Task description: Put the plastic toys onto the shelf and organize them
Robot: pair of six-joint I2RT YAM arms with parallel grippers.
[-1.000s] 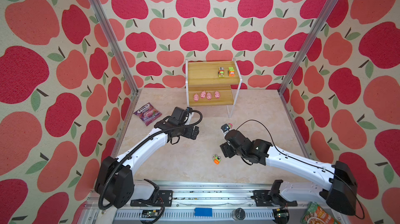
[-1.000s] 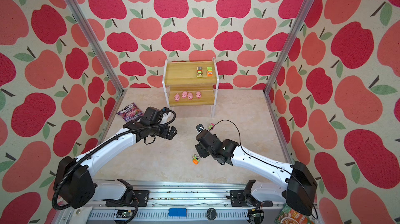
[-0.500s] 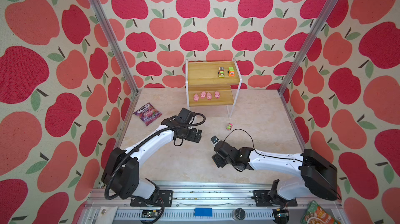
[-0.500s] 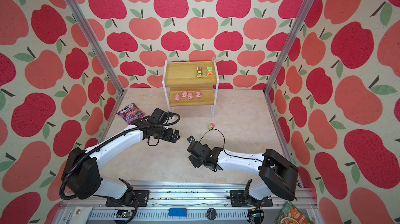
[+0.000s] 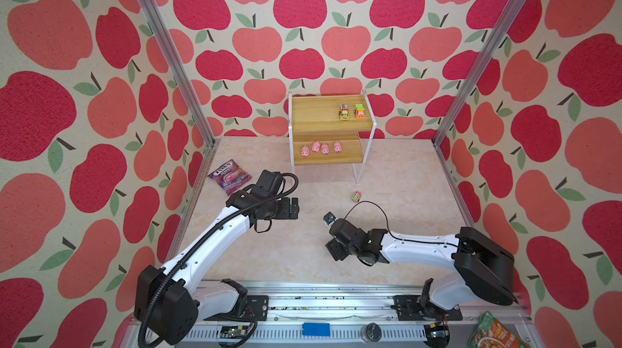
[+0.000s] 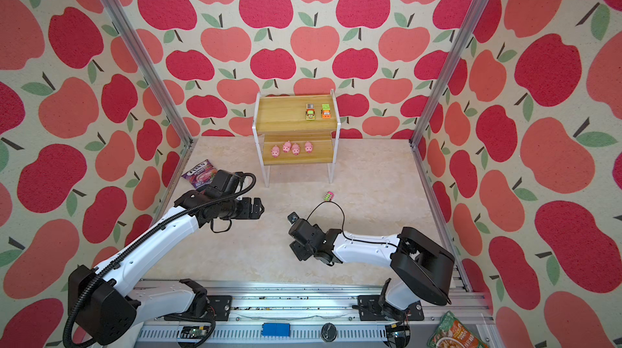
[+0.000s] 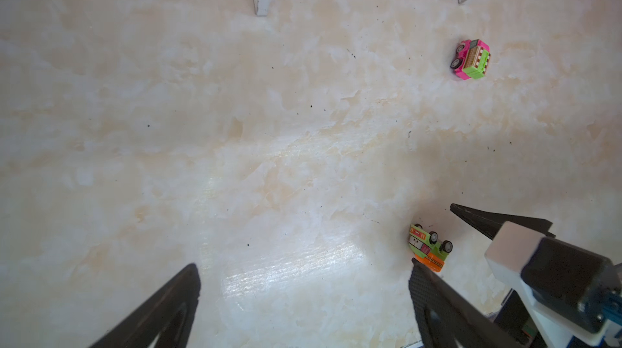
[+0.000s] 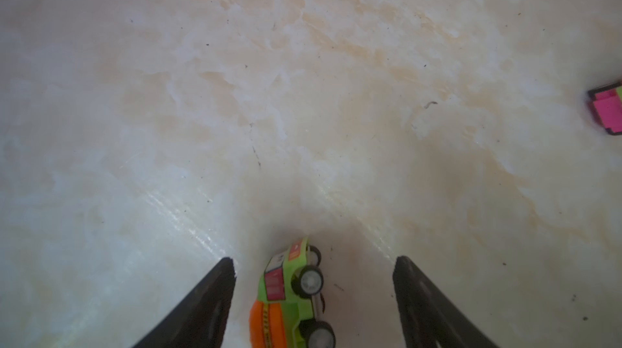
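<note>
1. The right gripper [image 8: 313, 259] stood just beside the small green-and-orange plastic toy car with black wheels [image 8: 289, 296] a second ago. Now it hangs straight over the car, jaws spread on either side and touching neither flank.
2. The car lies on its side on the pale marbled tabletop [image 5: 269, 255], where it lay before. It showed in both top views then, but the gripper hides it there now.
3. The left gripper [image 7: 303, 265] has shifted back to the left, its jaws released wide and empty above bare tabletop.
4. The little pink-and-green plastic toy truck [image 5: 356, 196] has not moved and stands alone on the tabletop, in front of the shelf.
5. The small two-tier shelf of light wooden boards on a thin white metal frame [image 5: 316, 114] is unchanged. Four tiny pink plastic pigs [image 5: 324, 149] stand on its lower board. On top are a yellowish toy vehicle with a grey back [image 5: 344, 112] and an orange toy vehicle with a green back [image 5: 360, 111].
</note>
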